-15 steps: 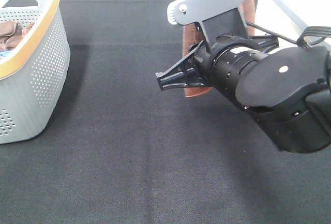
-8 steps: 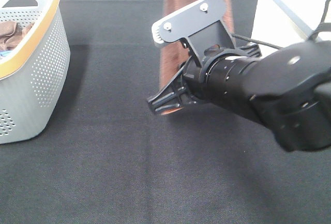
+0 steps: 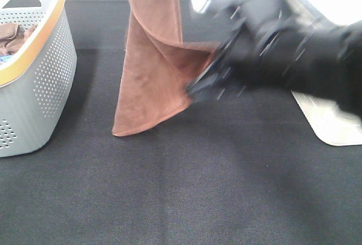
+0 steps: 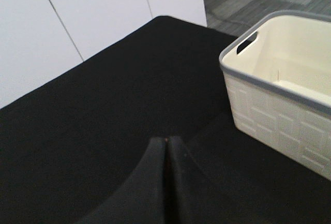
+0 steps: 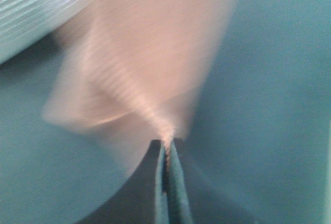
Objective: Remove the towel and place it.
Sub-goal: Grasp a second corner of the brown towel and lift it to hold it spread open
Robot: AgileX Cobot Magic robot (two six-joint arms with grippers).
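exterior high: towel [image 3: 148,81] hangs in folds left of centre, its upper part running out of frame at the far edge. its lowest corner is at or just over the black tabletop [image 3: 198,188]; cannot tell which. right gripper [image 3: 192,89], blurred, meets the towel's right edge. grey basket [image 3: 51,75] at left, apart from the towel, with a dark brown cloth [image 3: 14,33] inside.

left wrist: left gripper [image 4: 166,141], jaws closed on the towel, above bare tabletop. cream bin [image 4: 269,115] nearby.

right wrist: jaws pinched shut on a towel fold; picture smeared.
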